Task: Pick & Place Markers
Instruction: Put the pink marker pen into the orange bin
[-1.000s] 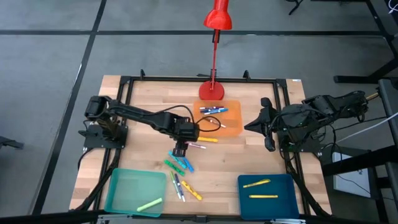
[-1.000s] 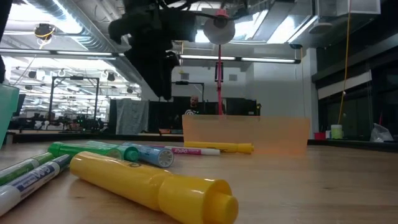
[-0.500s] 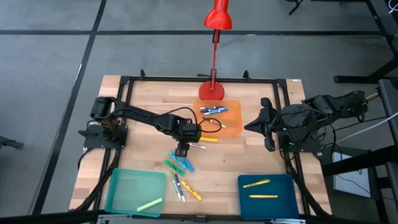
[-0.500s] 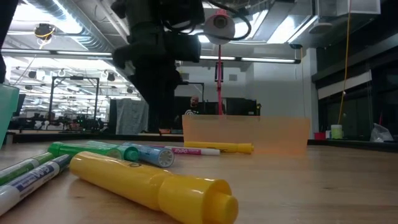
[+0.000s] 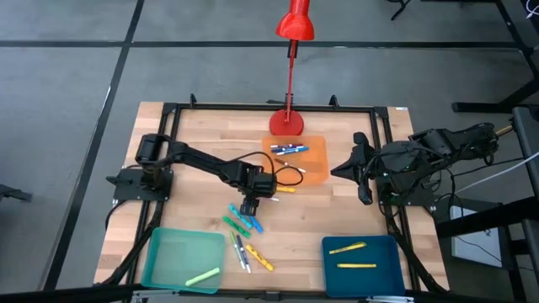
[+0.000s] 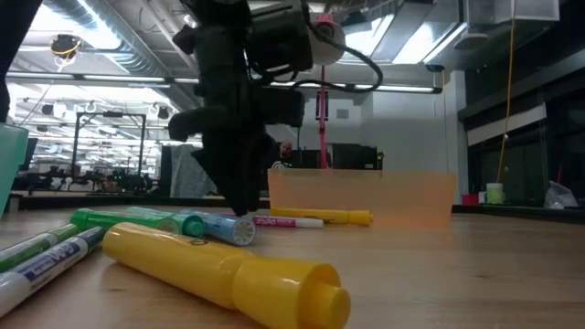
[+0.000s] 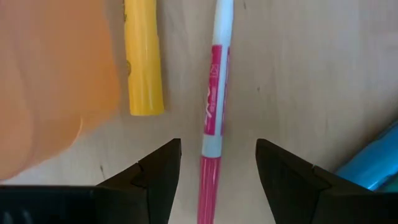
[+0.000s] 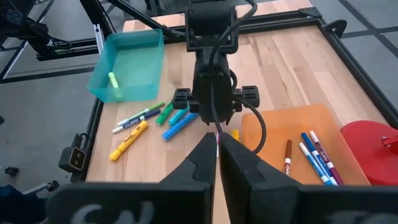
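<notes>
Found the left hand down close to the surface, fingers apart and set either side of a pink marker, gripping nothing. Saw that marker lying flat on the wood, its pink cap end between the fingers and its white end pointing away. Noted a yellow marker just beside it and roughly parallel, next to the edge of the orange tray, and a blue marker at the other side. From above, placed the left hand near the middle of the surface, just in front of the orange tray, which held two blue markers, a maroon one and a brown one. Counted a loose cluster of green and blue markers nearer the front edge, with a few more beyond those. Spotted one light-green marker in the teal tray and two yellow ones in the blue tray. Left the right hand to the right side, clear of the markers, fingers together and empty. Marked a red lamp behind the orange tray.
</notes>
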You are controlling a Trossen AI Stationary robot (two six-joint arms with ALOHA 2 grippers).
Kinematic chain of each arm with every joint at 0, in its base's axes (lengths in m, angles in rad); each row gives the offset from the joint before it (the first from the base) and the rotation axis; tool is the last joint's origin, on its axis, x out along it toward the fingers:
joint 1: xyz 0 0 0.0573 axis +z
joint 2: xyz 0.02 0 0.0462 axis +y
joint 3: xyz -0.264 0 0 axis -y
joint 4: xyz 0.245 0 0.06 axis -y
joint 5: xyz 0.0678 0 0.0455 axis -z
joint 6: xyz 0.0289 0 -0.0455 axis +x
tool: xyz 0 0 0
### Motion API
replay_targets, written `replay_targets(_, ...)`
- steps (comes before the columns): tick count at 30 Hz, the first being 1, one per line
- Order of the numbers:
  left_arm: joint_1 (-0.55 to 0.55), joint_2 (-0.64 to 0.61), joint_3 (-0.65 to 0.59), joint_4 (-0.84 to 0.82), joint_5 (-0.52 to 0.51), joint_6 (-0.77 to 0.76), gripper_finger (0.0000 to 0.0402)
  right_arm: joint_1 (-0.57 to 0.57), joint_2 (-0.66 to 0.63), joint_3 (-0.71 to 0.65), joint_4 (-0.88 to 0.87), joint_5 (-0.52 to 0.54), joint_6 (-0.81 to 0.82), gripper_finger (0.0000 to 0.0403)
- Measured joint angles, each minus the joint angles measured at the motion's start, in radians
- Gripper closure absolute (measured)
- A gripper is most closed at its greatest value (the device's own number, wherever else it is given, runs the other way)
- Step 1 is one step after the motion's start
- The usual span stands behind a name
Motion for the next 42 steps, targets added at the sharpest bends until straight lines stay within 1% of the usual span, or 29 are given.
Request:
replay_targets(8, 0.004, 0.012, 0.000, -0.001, -0.002, 0.007, 0.0199, 0.000, 0.000, 0.000, -0.003, 0.000, 0.010, 0.0382)
replay_targets(11, 0.004, 0.025, 0.001, 0.003, 0.019, 0.009, 0.0199, 0.000, 0.000, 0.000, -0.003, 0.000, 0.010, 0.0382)
replay_targets(22, 0.005, 0.046, -0.002, -0.006, 0.036, -0.008, 0.0203, 0.000, 0.000, 0.000, -0.001, 0.000, 0.018, 0.0382)
replay_targets(24, 0.005, 0.047, -0.002, -0.007, 0.036, -0.015, 0.0214, 0.000, 0.000, 0.000, -0.001, 0.000, 0.018, 0.0382)
replay_targets(27, 0.004, 0.048, -0.003, -0.017, 0.039, -0.017, 0.0240, 0.000, 0.000, 0.000, -0.001, 0.000, 0.018, 0.0382)
replay_targets(38, 0.005, 0.050, -0.003, -0.036, 0.052, -0.017, 0.0370, 0.000, 0.000, 0.000, 0.000, 0.000, 0.015, 0.0382)
replay_targets(42, 0.004, 0.051, -0.004, -0.037, 0.053, -0.017, 0.0374, 0.000, 0.000, 0.000, 0.000, 0.000, 0.015, 0.0382)
